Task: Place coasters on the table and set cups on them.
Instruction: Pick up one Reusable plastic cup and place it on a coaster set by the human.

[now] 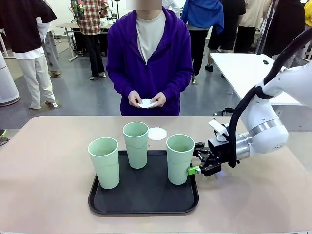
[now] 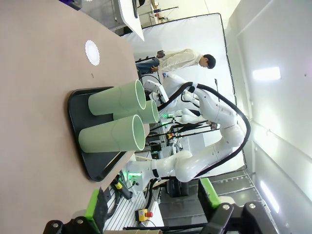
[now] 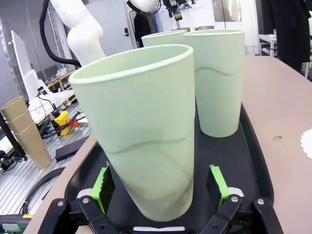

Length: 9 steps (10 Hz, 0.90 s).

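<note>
Mint-green matte cups [image 1: 136, 146], apparently empty

- Beige desk [image 1: 48, 195] with rounded corners.
- Black tray [image 1: 146, 195] lies on the desk.
- One white coaster [image 1: 157, 133] lies on the desk near the tray's far edge, apart from it.

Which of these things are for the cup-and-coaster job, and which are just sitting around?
For the job: left cup, middle cup, right cup; the coaster on the table; coasters in the person's hands; the open right tool, one finger each side of the right cup.

Just sitting around: black tray under the cups; brown paper cups; white table behind.
</note>
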Motion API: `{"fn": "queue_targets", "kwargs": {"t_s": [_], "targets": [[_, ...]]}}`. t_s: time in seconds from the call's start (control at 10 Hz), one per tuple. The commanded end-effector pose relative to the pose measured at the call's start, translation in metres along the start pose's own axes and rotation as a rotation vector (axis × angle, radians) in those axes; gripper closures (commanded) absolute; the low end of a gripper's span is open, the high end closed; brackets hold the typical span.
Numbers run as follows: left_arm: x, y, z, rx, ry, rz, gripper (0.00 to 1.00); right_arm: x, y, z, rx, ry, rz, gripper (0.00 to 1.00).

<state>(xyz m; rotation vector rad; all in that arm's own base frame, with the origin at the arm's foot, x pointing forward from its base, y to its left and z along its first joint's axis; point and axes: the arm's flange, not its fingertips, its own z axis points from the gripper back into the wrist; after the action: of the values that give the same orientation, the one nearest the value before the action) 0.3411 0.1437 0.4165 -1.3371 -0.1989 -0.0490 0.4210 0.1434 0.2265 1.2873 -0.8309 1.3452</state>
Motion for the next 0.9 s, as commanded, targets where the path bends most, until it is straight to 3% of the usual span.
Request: {"fn": "queue_targets", "kwargs": {"t_s": [0.0, 0.8], "targets": [[0.000, -0.001, 0.002, -0.013, -0.004, -0.012, 0.00, 0.002, -0.012, -0.010, -0.017, 0.017, -0.014, 0.00], [0.000, -0.001, 0.002, -0.013, -0.004, -0.012, 0.00, 0.000, -0.023, -0.027, 0.037, 0.008, -0.037, 0.00]]}}
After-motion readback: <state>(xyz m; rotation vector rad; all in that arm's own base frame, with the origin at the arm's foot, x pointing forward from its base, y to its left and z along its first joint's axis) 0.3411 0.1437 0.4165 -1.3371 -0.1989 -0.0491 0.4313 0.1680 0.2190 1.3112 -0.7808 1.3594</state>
